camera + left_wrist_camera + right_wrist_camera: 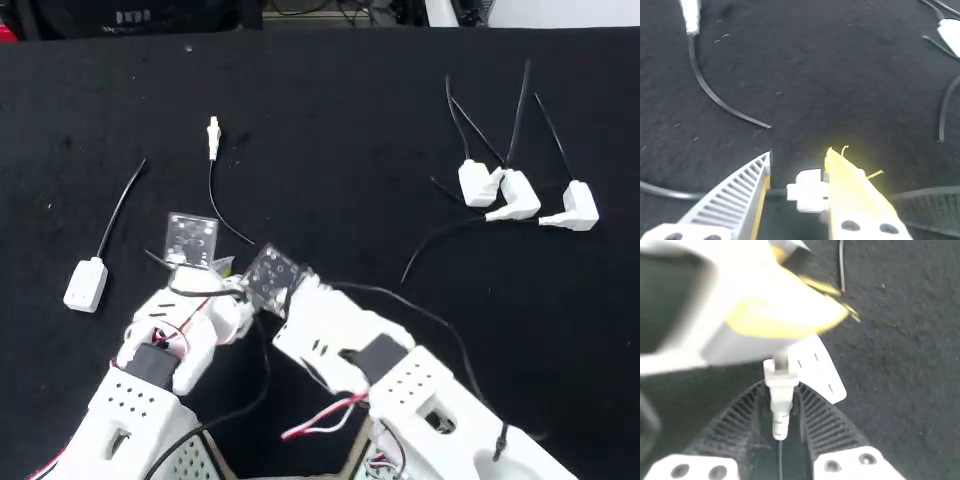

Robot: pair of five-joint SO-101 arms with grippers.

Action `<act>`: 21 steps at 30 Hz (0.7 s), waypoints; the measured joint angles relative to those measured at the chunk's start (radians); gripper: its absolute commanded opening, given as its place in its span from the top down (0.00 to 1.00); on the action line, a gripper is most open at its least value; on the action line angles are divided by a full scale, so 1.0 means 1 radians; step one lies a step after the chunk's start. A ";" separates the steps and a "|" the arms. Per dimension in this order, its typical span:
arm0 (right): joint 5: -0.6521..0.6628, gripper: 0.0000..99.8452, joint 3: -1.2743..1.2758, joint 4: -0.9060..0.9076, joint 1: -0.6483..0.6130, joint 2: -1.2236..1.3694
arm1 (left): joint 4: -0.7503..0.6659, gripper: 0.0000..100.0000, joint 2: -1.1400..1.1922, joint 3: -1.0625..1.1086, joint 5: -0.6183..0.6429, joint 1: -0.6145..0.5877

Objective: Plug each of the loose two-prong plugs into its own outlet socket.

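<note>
Between the dark fingers of the right gripper (780, 390), clamped tight, sits one white plug (776, 405). Its nose is up against a slotted socket plate (820, 367), and the prongs are not seen seated. Judged: one insertion in hand, none confirmed done.

The left gripper (799, 154) has its fingers apart, with a white piece (807, 191) against the yellow one; a firm hold is not evident.

Count on the table (330, 100):
- one small plug (213, 138), loose
- one white block (85, 285) with a cord, far left
- three cord-ended pieces (515, 195) clustered at right — mated or not, cannot tell

Five lying, one plug held.
</note>
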 measured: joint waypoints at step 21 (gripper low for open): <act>0.011 0.99 0.032 0.265 -0.017 -0.465 | 0.000 0.82 -0.002 0.014 -0.011 0.020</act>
